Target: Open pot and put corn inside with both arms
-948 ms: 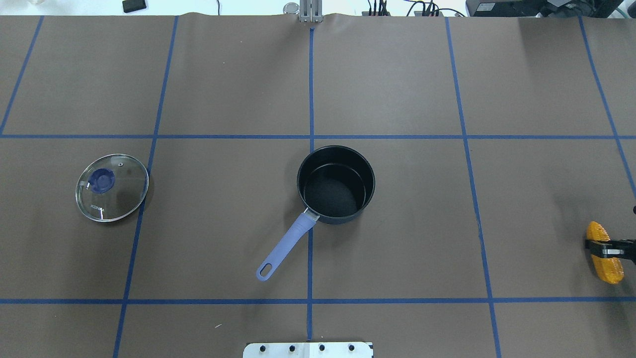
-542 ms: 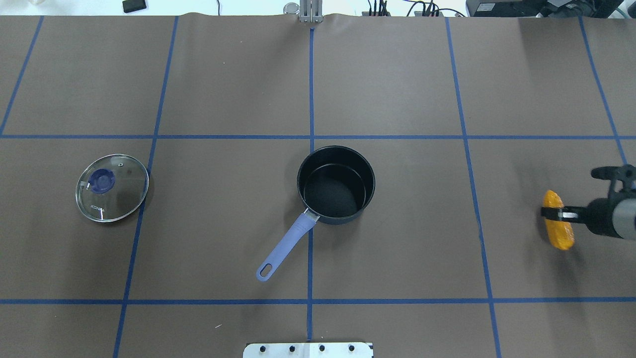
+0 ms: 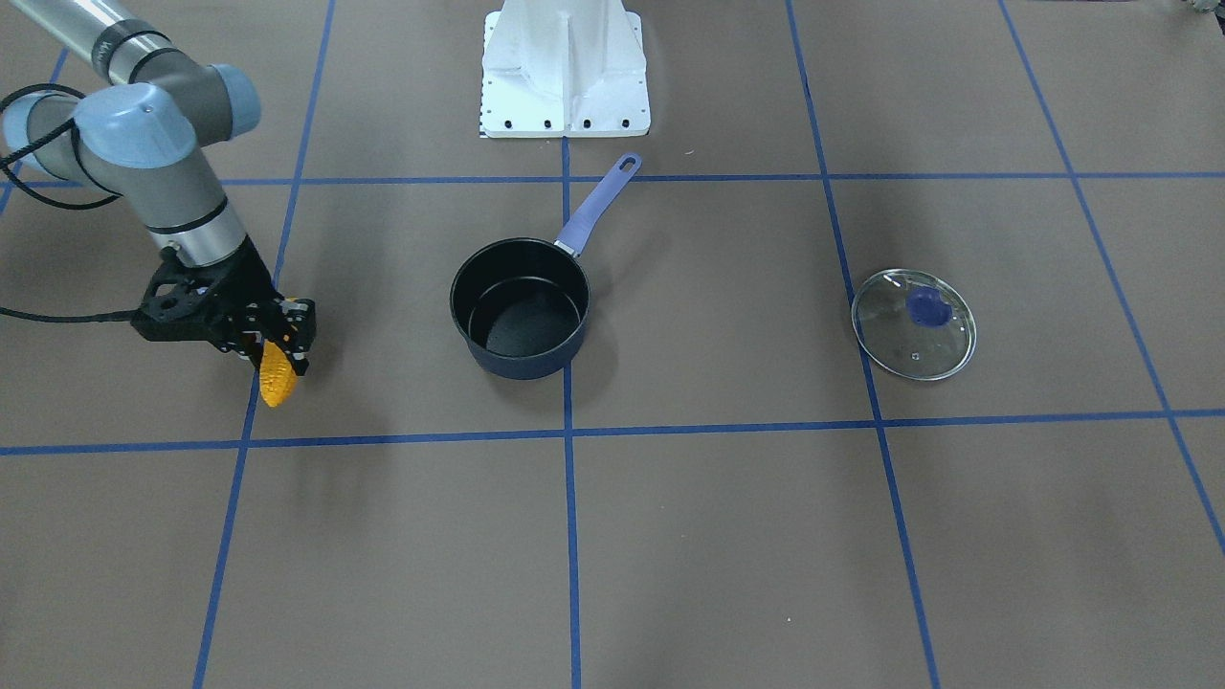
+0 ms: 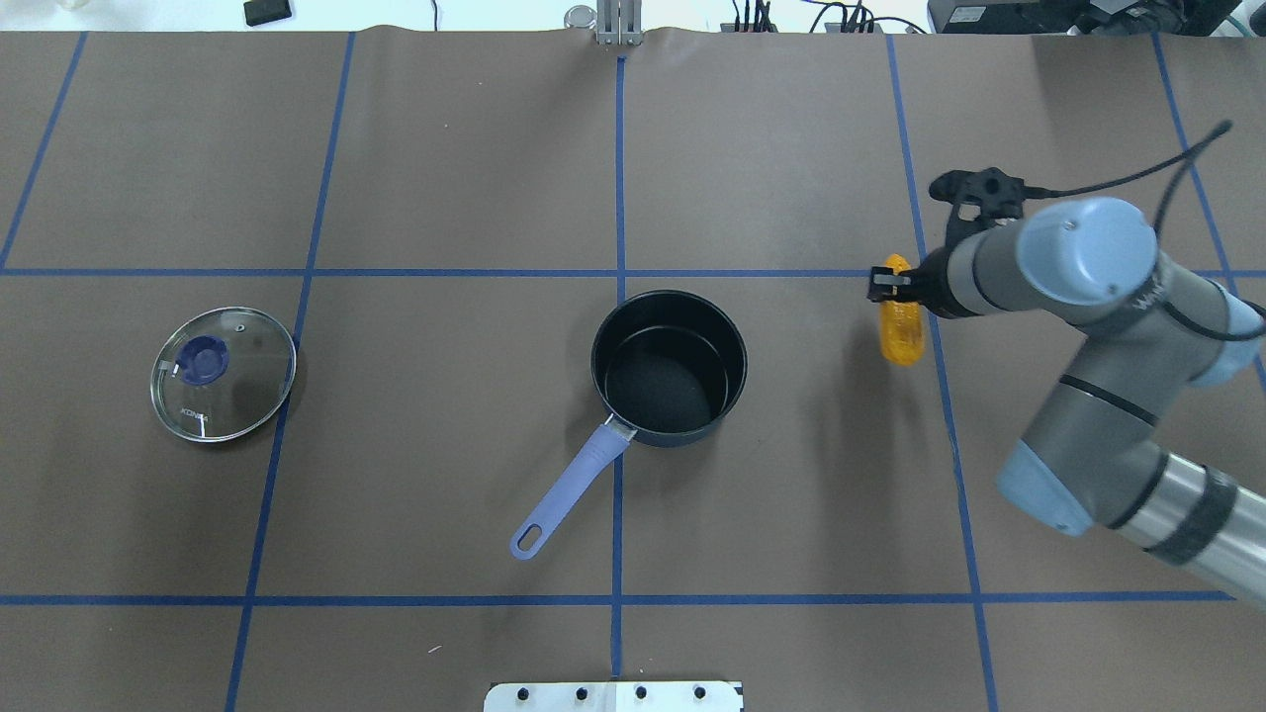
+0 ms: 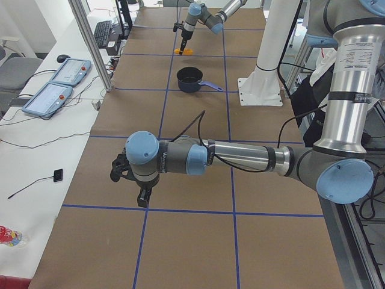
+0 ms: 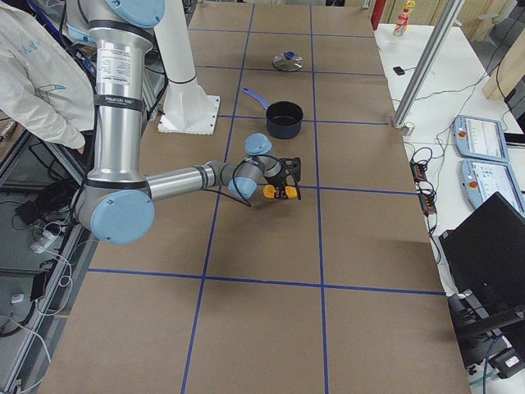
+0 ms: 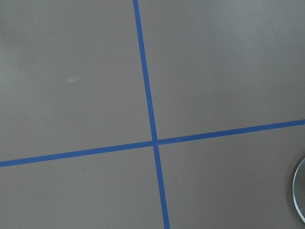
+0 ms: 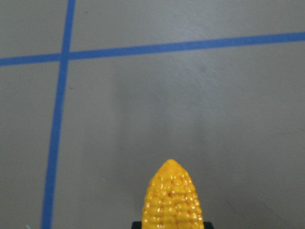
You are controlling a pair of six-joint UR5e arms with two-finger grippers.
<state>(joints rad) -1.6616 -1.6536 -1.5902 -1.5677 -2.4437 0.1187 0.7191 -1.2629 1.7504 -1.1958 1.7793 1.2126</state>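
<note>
Corn — yellow-orange, bumpy, pinched tight in the right gripper, tapered tip sticking out past the fingertips, clear of the table. Pot: dark navy, black inside, upright and uncovered, well apart from that gripper, off to the robot's left of it, long lavender handle angled away from it. Left arm stretched out low, left gripper pointing down, far from the pot — jaw state unclear.

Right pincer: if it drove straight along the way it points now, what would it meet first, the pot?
Not the pot. The right pincer points down, so the corn it holds would likely touch the bare table first, near a blue tape cross; its height is unclear.
</note>
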